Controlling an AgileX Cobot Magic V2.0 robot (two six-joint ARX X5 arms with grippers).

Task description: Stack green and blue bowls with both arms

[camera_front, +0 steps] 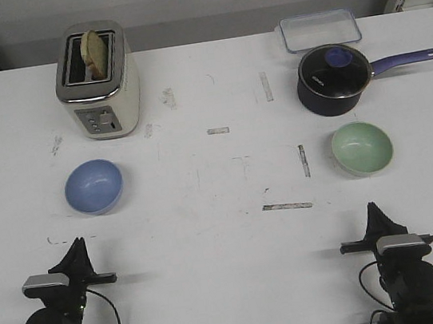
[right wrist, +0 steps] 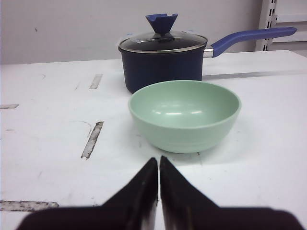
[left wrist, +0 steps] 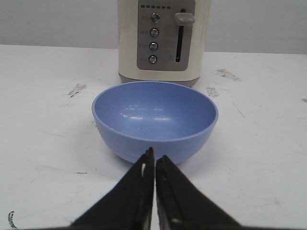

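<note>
The blue bowl [camera_front: 93, 186] stands upright on the left of the white table, in front of the toaster; it also shows in the left wrist view [left wrist: 154, 120]. The green bowl [camera_front: 362, 148] stands upright on the right, in front of the saucepan; it also shows in the right wrist view [right wrist: 184, 115]. My left gripper [camera_front: 76, 244] is shut and empty, short of the blue bowl, as the left wrist view [left wrist: 154, 154] shows. My right gripper [camera_front: 372, 208] is shut and empty, short of the green bowl, as the right wrist view [right wrist: 159, 160] shows.
A cream toaster [camera_front: 98, 80] with bread in a slot stands behind the blue bowl. A dark purple lidded saucepan [camera_front: 334, 78] stands behind the green bowl, handle to the right. An empty clear container [camera_front: 320, 30] sits at the back right. Tape strips [camera_front: 287, 206] mark the table.
</note>
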